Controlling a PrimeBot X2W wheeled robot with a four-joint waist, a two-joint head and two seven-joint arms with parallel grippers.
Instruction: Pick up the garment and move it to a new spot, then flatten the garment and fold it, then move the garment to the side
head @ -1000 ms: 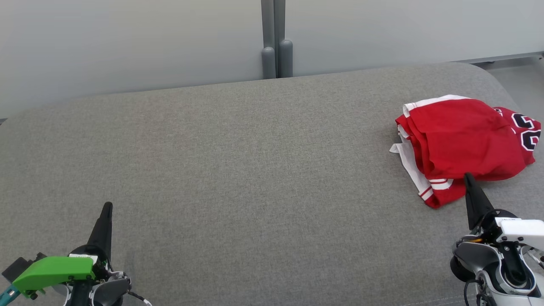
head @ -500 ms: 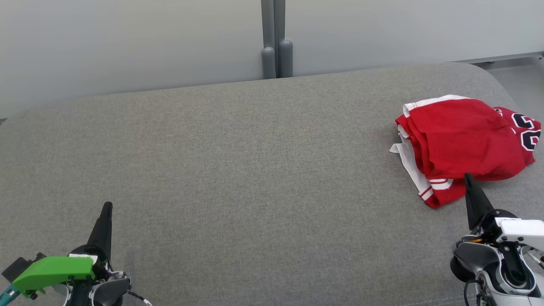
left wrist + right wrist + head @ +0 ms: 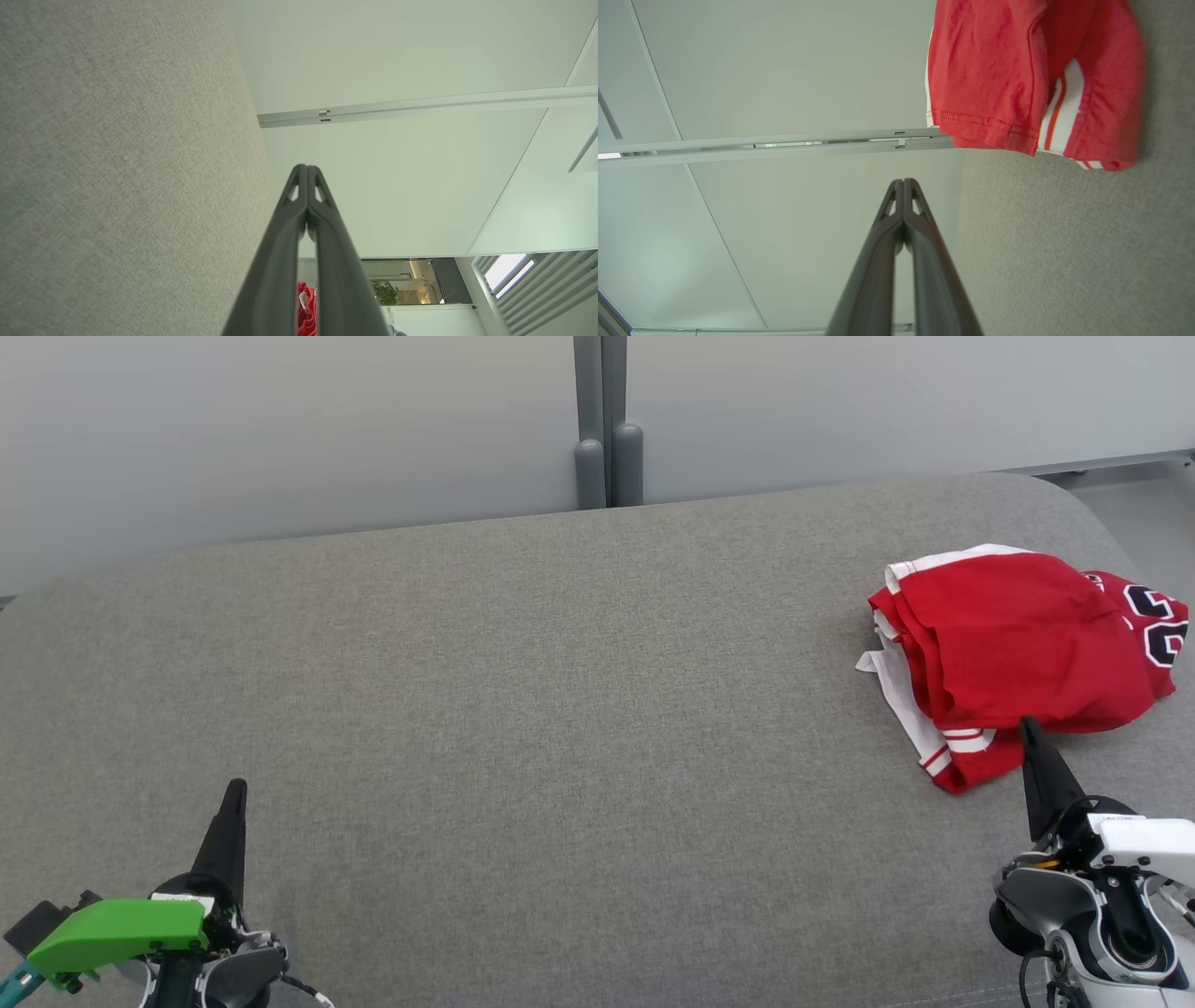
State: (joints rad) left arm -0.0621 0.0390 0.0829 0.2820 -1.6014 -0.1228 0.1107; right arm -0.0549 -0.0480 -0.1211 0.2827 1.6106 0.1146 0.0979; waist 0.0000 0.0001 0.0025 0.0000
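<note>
A wide table (image 3: 523,691) covered in grey woven cloth takes up most of the head view, its far right corner rounded. Behind it, along the top of the frame, stand pale wall panels (image 3: 280,429), joined at the upper centre by a grey vertical post (image 3: 602,392) with two rounded grey stubs at its foot. A strip of pale floor (image 3: 1144,513) shows at the upper right.

The red garment (image 3: 1018,635) lies loosely folded at the right edge of the frame, on the table's right end. It has white trim and dark numerals on the fold furthest right.

The right claw (image 3: 1027,723) sits at the lower right, fingers pressed together with nothing between them. Its tip overlaps the garment's lower hem in this view, and whether they touch cannot be told. In the right wrist view the garment (image 3: 994,70) fills the upper right, above the closed right claw (image 3: 903,182).

The left claw (image 3: 237,789) is at the lower left, well apart from the garment, also closed and empty, with a green part (image 3: 117,929) on its wrist. In the left wrist view its tips (image 3: 306,168) meet, and a potted plant (image 3: 385,291) and a slatted window (image 3: 509,275) show at the lower right.
</note>
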